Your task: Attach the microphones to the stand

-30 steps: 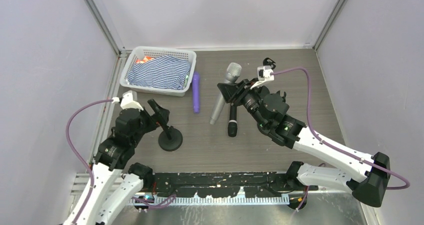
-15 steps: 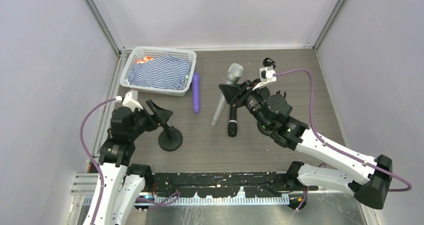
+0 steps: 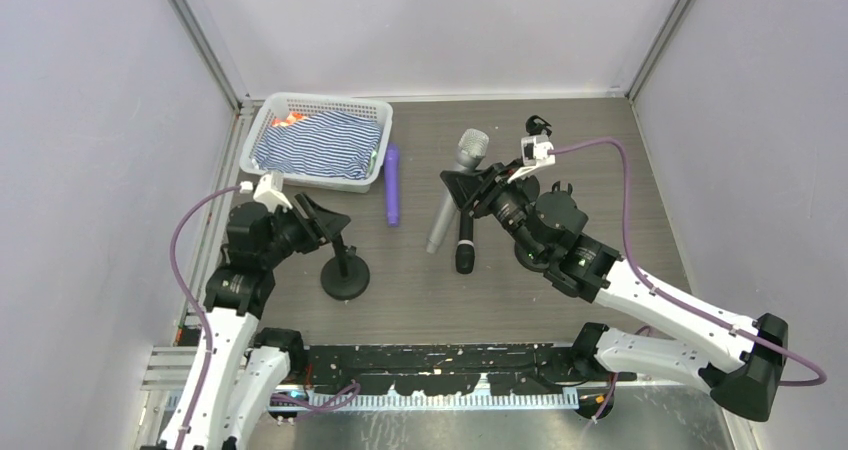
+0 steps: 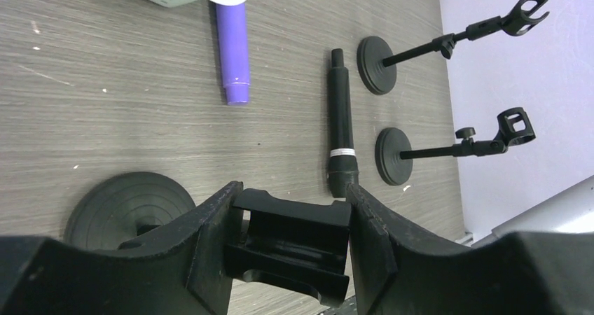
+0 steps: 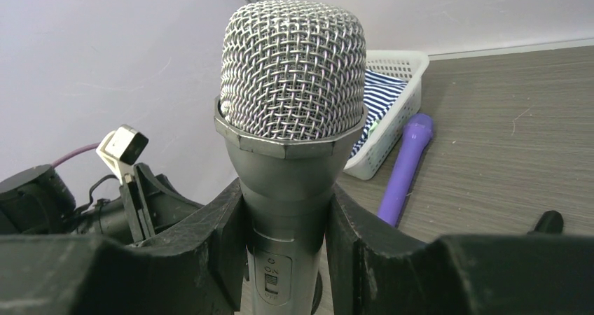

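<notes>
Clamping silver microphone [image 5: 294, 98] in right gripper [image 5: 286, 196], left gripper [image 4: 292, 201] pinching stand clip [image 4: 294, 245]

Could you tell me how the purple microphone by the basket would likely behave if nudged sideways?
The purple microphone is a smooth round stick lying flat on the table, so it would probably roll. It looks rigid, unlikely to bend. The basket close beside it might stop a roll that way.

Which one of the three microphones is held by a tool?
The silver-grey microphone with the metal mesh head: the right tool is closed on its body. The slim black microphone and the purple microphone lie flat on the wooden table.
</notes>
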`<state>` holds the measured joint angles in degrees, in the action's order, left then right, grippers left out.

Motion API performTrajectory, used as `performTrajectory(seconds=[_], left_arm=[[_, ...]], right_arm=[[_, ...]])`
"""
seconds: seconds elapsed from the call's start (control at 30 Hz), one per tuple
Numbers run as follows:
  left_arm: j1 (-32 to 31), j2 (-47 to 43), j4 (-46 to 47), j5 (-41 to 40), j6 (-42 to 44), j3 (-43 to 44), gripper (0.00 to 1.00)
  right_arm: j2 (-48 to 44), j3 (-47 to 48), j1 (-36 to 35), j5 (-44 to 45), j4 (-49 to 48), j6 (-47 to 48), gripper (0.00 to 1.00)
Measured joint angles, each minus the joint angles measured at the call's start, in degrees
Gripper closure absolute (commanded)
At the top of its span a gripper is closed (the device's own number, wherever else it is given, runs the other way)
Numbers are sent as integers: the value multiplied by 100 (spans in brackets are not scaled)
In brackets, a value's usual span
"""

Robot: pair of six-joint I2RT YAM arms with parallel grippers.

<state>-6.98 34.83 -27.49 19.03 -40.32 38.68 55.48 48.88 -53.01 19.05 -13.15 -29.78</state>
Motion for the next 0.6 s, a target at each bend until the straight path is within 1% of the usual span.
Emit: performTrajectory(seconds=[0.13,0.2,0.33,0.37,0.47,0.6], left_arm=[[-37,527,546,170,-190,55,89],[-177,898,855,155,-295,136,90],[-793,1399,1279,-37,-382,269,91],[-1058,1556,1425,-151,-409,330,91],[-1580,1998,1814,-361,-442,468,92],[-1853,2520,2365,-455,-564,560,93]], right_arm=[[-142,-28,0,68,118,85,99],[-229,-55,0,125,175,125,99],[-365,-103,0,245,271,186,99],[-393,-111,0,275,297,208,99],[-501,-155,0,372,398,264,99],[-614,-179,0,483,546,313,99]])
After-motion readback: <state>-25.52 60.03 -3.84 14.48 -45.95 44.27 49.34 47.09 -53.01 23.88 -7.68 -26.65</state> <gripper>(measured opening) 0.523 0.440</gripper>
